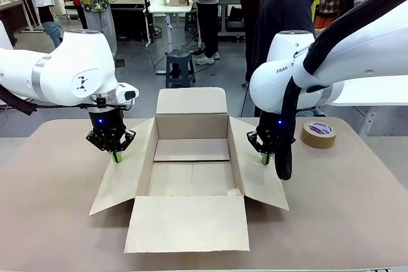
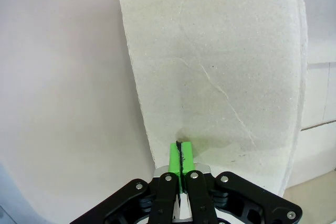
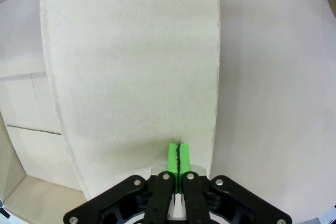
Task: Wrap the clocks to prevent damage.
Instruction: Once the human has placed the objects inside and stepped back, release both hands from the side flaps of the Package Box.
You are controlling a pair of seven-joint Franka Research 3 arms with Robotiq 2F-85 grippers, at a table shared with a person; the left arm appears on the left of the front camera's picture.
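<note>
left pincer (image 1: 116, 155): pads together (nothing clamped), tips resting on the left flap (image 1: 124, 179) of the open cardboard box (image 1: 191, 125). right pincer (image 1: 266, 157): pads together likewise, tips on the right flap (image 1: 258, 173). tape roll (image 1: 319, 134) sits on the bench (image 1: 51, 221) near my right arm. where the clocks lie, i cannot tell. judgement: light but fragile, faces easily cracked; i would hold them by the edges, gently, never across the face.
</note>
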